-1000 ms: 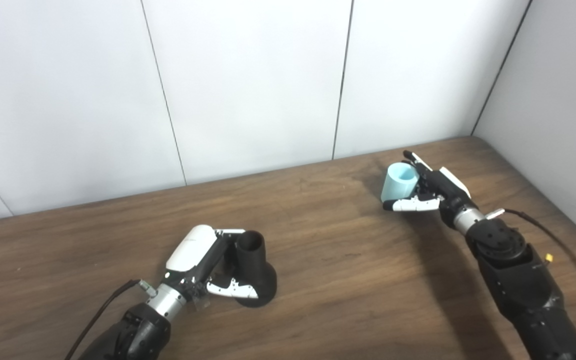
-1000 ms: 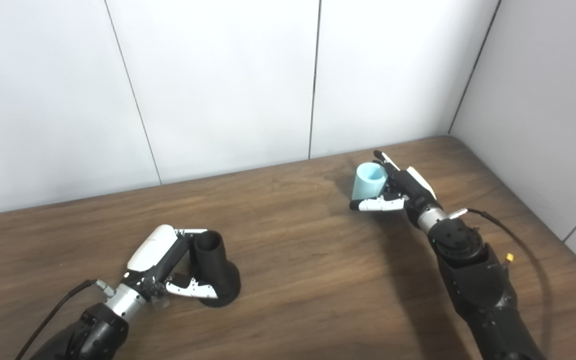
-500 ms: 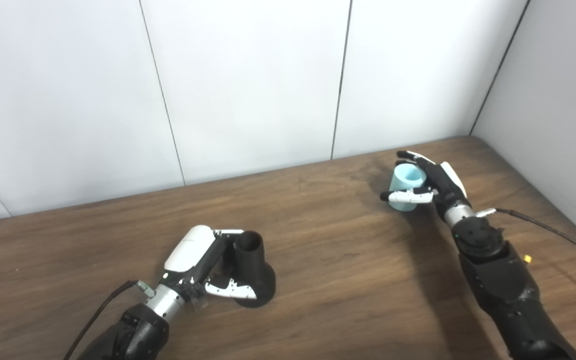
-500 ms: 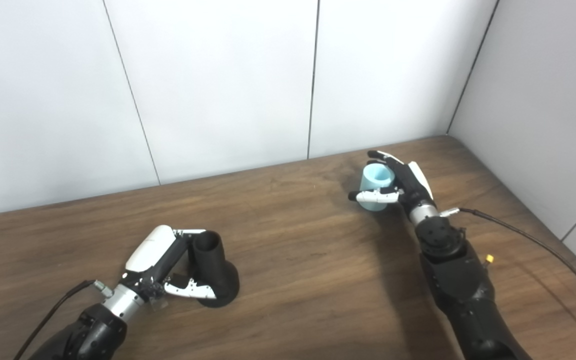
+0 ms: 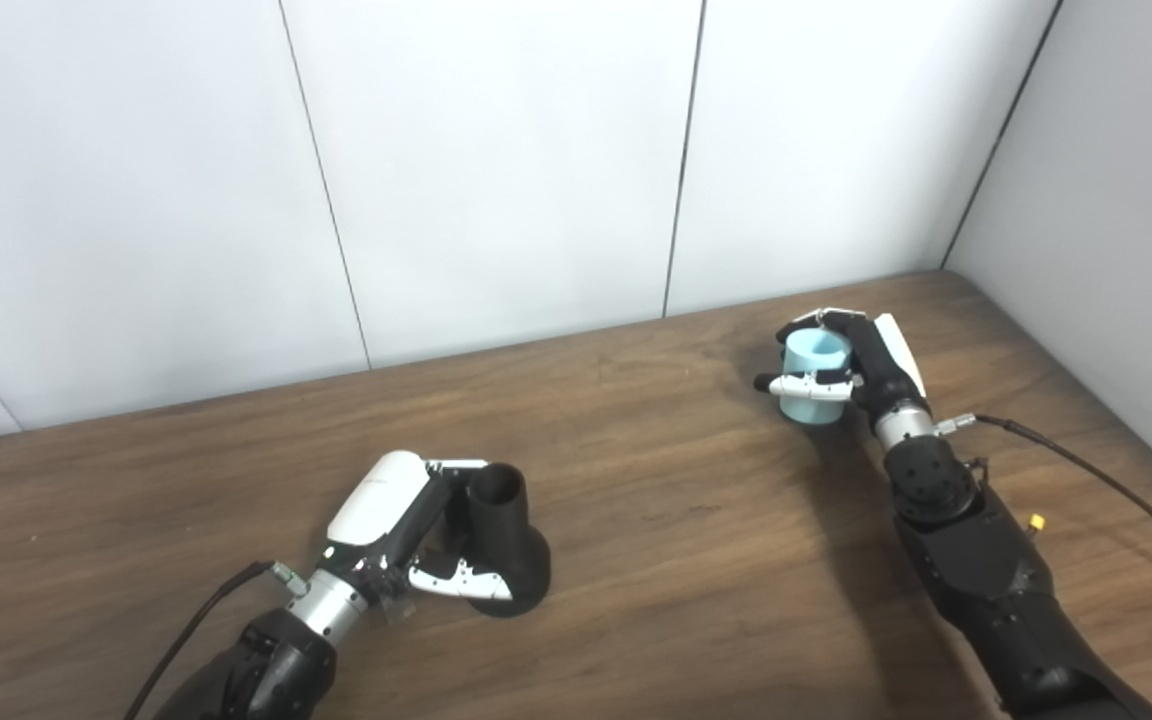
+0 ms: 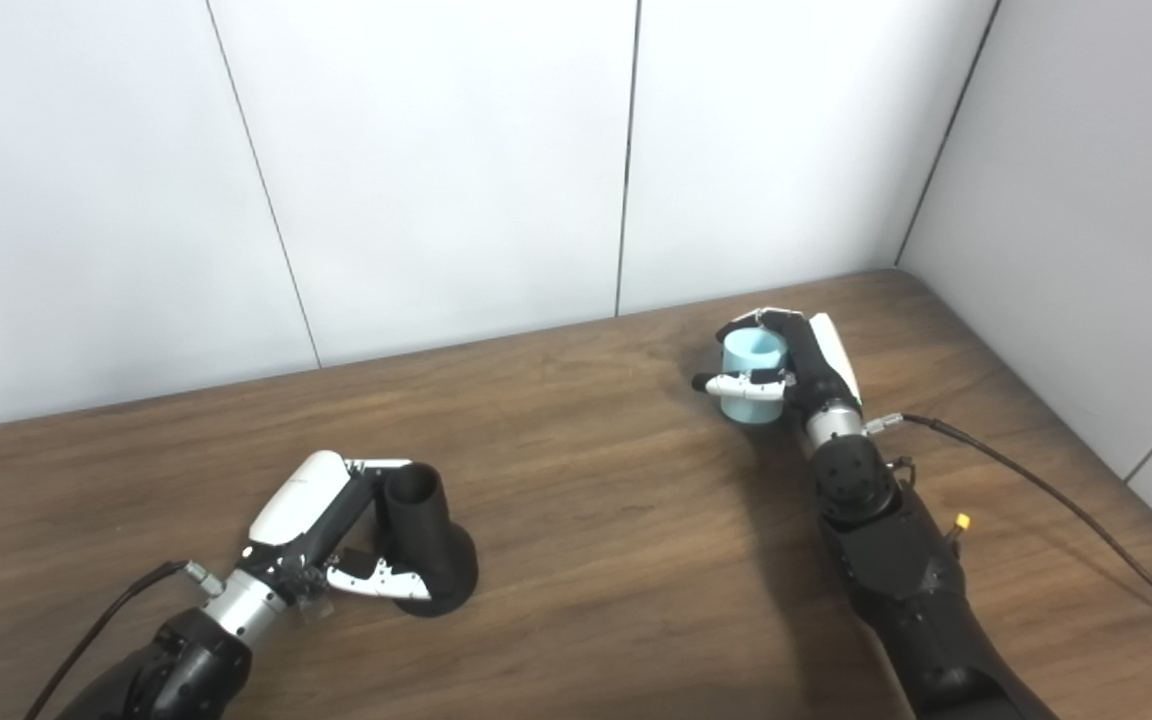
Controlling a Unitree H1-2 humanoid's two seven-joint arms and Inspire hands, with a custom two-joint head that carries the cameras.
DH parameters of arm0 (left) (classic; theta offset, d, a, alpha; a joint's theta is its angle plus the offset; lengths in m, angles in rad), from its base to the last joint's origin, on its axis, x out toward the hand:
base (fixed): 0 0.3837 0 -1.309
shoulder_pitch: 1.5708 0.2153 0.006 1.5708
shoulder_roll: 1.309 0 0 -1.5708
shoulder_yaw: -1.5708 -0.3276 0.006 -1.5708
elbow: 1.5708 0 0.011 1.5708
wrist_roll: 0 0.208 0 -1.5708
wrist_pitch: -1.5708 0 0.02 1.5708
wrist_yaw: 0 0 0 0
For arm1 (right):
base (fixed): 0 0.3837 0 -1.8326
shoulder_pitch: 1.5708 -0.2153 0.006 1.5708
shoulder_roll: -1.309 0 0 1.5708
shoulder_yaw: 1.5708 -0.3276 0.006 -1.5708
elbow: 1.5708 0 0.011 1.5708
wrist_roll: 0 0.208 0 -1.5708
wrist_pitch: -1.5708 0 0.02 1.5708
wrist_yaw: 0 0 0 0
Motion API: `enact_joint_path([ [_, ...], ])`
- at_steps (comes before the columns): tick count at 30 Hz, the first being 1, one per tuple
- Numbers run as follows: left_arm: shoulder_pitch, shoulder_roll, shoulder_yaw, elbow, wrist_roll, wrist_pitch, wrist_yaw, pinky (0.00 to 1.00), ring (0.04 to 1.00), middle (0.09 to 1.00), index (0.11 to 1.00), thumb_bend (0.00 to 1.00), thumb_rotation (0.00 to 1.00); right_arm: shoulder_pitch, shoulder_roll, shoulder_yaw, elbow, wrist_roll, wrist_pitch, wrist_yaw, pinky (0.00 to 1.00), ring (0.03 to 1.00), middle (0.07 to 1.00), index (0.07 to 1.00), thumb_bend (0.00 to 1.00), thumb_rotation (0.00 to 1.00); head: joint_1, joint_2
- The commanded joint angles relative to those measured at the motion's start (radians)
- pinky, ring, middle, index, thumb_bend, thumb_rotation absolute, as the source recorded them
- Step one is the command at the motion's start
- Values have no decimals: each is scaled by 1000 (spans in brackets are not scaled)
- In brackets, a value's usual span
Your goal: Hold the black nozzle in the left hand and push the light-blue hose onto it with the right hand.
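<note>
The black nozzle [image 5: 504,545] stands on the table [image 5: 696,540], left hand [image 5: 406,530] wrapped around it. Well apart, the right hand [image 5: 851,365] grips the light-blue hose [image 5: 814,378]. Risk: off-axis approach jams the hose or tips the nozzle.

A dark wood-grain desk [image 5: 696,540] is bounded at rear and right by white panelled walls [image 5: 496,160].

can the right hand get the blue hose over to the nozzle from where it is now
Probably yes. The right hand is closed round the light-blue hose, and only bare table lies between it and the black nozzle, which stands upright, mouth up, in the left hand.
</note>
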Motion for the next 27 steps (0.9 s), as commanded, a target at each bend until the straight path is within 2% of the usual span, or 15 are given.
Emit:
enact_joint_path([
  [1, 159, 40, -55, 88, 52, 13, -71, 336, 364, 458, 518, 499, 0, -10, -22, -9, -29, -11, -1, -16, 410, 430, 503, 506, 517, 0, 0, 2],
  [4, 161, 37, -51, 89, 56, 12, -76, 334, 363, 457, 521, 498, 0, -5, -24, -7, -38, -17, -4, -19, 404, 429, 501, 507, 517, 0, 7, 6],
  [9, 166, 35, -39, 82, 61, 13, -88, 338, 366, 457, 518, 499, 0, 16, -6, -5, -129, -28, -25, -34, 452, 460, 499, 483, 520, 0, 26, 13],
  [12, 168, 33, -35, 81, 57, 13, -91, 338, 364, 459, 515, 499, 0, 30, 34, 2, -256, -36, -37, -44, 471, 463, 503, 471, 519, 0, 37, 15],
  [15, 169, 28, -27, 79, 71, 16, -97, 348, 366, 464, 519, 499, 0, 36, 85, 19, -402, -47, -28, -36, 415, 455, 497, 481, 520, 0, 74, 23],
  [19, 173, 18, -16, 70, 75, 25, -110, 355, 372, 469, 517, 499, 0, 31, 142, 42, -530, -22, -33, -1, 383, 445, 486, 492, 521, 0, 122, 33],
  [23, 172, 2, -4, 64, 73, 38, -132, 363, 376, 466, 519, 499, 0, 15, 208, 58, -649, 31, 15, 49, 417, 464, 492, 473, 522, 0, 167, 43],
  [27, 169, -19, 0, 73, 88, 42, -126, 356, 385, 466, 517, 501, 0, -3, 262, 80, -735, 47, 76, 87, 396, 459, 497, 474, 521, 0, 231, 55],
])
